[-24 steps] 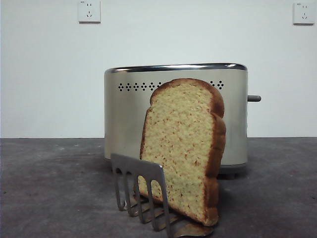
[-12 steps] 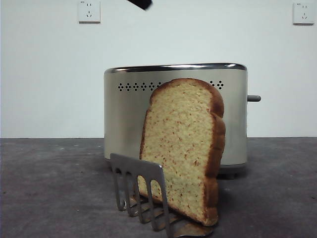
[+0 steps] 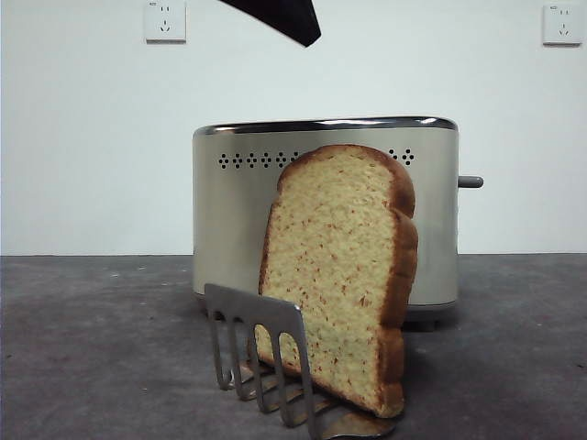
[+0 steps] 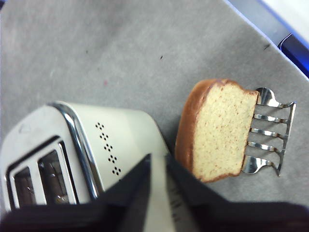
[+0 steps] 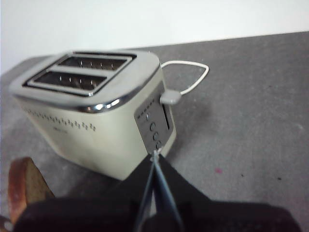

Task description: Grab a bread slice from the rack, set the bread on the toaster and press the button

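Bread slice (image 3: 337, 275) upright in rack (image 3: 261, 353), left claw (image 4: 158, 162) slightly parted above toaster (image 4: 72, 154), right claw (image 5: 154, 157) clenched, rack base cut off.

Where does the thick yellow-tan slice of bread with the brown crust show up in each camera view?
Front view: the thick yellow-tan slice of bread stands centre, in the shiny steel rack, before the cream-white toaster.
Left wrist view: the slice is right of centre, the rack beyond it.
Right wrist view: only a crust edge shows at the lower left corner.
Shared landmark: the toaster, in all three views.
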Robot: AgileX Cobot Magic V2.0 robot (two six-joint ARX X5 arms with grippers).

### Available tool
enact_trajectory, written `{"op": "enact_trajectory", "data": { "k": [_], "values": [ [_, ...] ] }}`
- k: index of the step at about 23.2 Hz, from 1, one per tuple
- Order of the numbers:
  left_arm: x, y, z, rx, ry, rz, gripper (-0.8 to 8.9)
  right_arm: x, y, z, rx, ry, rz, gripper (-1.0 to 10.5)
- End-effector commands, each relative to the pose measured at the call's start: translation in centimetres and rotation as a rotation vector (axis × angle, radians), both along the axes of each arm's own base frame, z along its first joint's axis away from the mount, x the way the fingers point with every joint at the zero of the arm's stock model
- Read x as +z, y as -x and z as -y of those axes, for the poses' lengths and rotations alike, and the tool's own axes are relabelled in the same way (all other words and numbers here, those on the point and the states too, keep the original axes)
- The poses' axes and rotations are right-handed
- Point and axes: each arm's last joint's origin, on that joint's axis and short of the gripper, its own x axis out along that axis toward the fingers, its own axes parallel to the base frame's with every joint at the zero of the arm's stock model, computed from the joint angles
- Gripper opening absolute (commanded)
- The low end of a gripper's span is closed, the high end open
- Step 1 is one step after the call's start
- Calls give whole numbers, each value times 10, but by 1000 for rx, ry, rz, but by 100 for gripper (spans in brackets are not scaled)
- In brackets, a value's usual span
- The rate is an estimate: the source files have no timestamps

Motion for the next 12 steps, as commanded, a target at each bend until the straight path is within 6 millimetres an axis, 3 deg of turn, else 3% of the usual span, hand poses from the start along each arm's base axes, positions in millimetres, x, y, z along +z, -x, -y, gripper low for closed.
{"op": "enact_trajectory", "data": {
  "k": [1,12],
  "values": [
    [-3,-2,4,75,19,-72,305,1,1,0,18,40,16,-3],
    [-29,-9,23,60,-47,-159,315,0,1,0,19,44,9,-3]
  ]
}}
